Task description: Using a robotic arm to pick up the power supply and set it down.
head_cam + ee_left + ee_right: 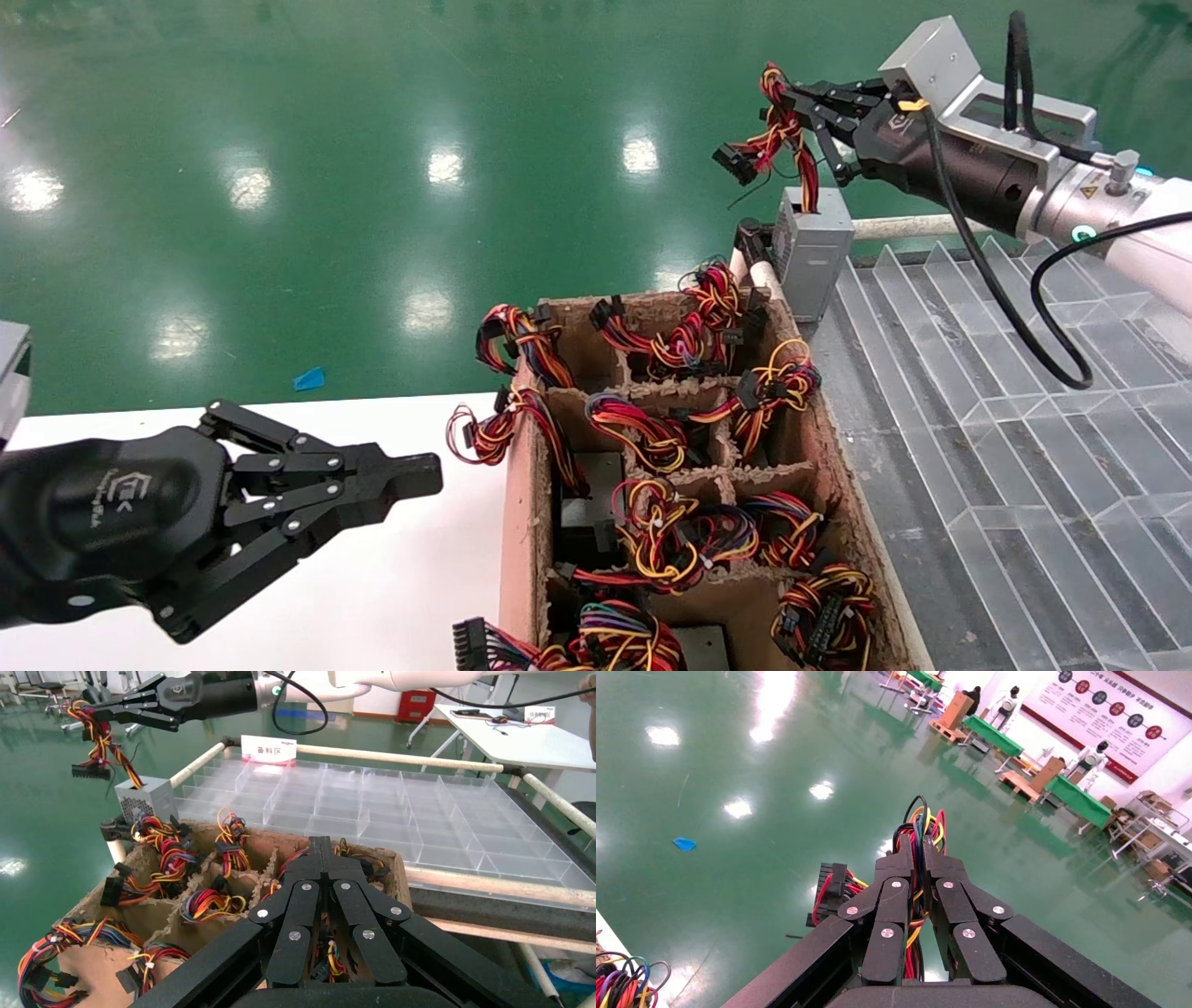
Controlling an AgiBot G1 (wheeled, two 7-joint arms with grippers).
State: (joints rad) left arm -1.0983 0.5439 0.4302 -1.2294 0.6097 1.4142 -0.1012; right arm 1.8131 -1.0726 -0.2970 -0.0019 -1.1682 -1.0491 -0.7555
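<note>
At the far corner of the clear tray (pixel 1024 391), the power supply (pixel 812 250) stands as a small grey metal box, upright and seemingly resting on the tray's edge just beyond the cardboard crate (pixel 521 522). Its wire bundle (pixel 780 130) of red, yellow, orange and black strands rises from the box top to the right pincer (pixel 792 112), whose black jointed fingers are closed tight on the wires; a black connector (pixel 736 160) dangles beside them. The right wrist is a silver-grey boxy block with looping black cables.

The tray is transparent plastic, divided by thin walls into long rectangular cells, framed by pale rods. The crate is rough brown fibreboard with ragged partition edges; each compartment holds a tangle of coloured wires with black plugs, and grey box tops show under some of them. Several bundles spill over the crate's wall toward the white tabletop (pixel 391 596).

The left pincer (pixel 424 477), glossy black with silver rivets, hovers over that tabletop near the crate, its fingers pressed together and holding nothing.
</note>
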